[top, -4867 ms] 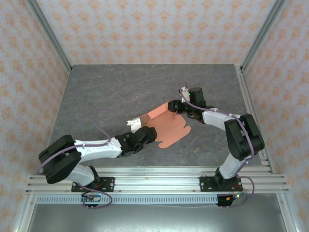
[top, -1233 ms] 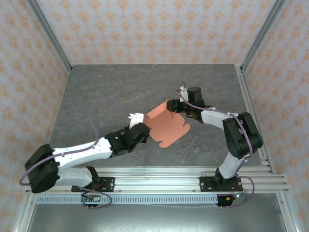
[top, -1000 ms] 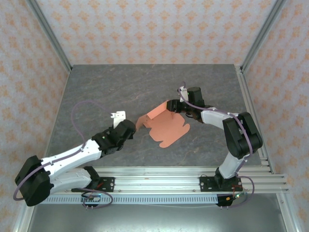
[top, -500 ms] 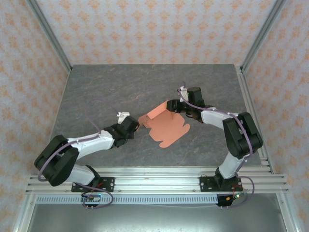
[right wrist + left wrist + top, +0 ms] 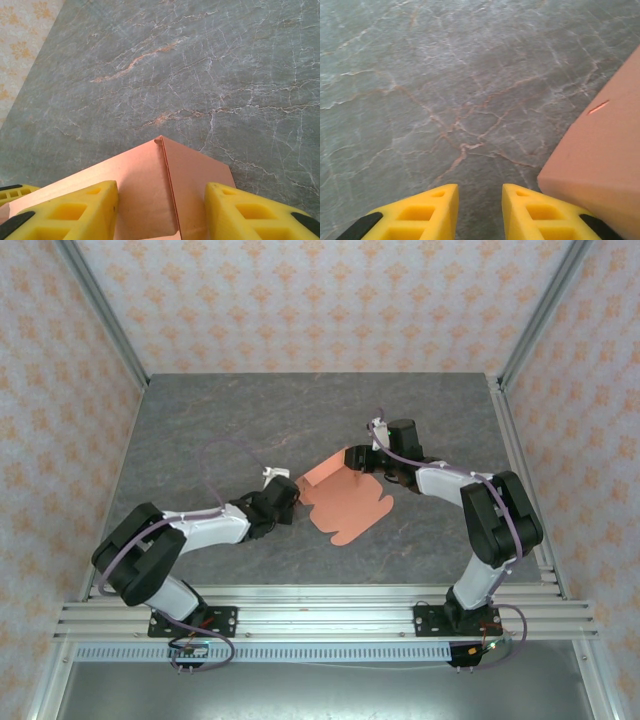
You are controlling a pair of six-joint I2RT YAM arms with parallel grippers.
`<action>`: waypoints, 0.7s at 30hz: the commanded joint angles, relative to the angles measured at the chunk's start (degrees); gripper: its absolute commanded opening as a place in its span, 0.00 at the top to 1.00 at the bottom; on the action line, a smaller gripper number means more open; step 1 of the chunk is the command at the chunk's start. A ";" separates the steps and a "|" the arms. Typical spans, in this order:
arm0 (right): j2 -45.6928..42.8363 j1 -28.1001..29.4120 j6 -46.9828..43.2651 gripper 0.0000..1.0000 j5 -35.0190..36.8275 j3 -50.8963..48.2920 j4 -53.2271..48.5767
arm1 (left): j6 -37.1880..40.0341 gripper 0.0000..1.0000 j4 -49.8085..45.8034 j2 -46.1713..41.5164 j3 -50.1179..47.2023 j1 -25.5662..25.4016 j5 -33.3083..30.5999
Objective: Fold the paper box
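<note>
Judging by how the card lies, the fold is barely begun. On the left, the left gripper (image 5: 480, 195) sits low over the grey table (image 5: 200, 430). Its 2 yellow fingers (image 5: 425, 215) are a narrow gap apart, with bare stone between them and nothing held. The left end of the paper box (image 5: 350, 505) lies just beside its right finger; I cannot tell whether they touch.

The box sits mid-table between the 2 arms. Most of it is a flat sheet, with rounded tabs spread toward the near right. Only 2 panels stand up from the sheet, creased into a corner.

On the right, the right gripper (image 5: 161, 192) straddles that raised corner, with 1 finger on each side of the crease, set wide apart. Whether they press the card or merely bracket it I cannot tell.

So about 2 walls look formed. As I read it, the other sides have yet to be raised, the tabs tucked and the shape closed. The left gripper looks placed to take the left edge next.
</note>
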 commanded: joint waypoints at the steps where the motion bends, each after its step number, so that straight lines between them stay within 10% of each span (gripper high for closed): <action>1: 2.34 0.75 -0.75 0.52 0.96 -0.41 -5.88 | 1.93 0.71 2.48 0.93 1.79 -1.49 0.46; 21: 2.68 1.04 -0.94 0.53 0.65 -0.37 -5.87 | 4.97 0.71 7.80 1.51 3.15 -4.02 1.67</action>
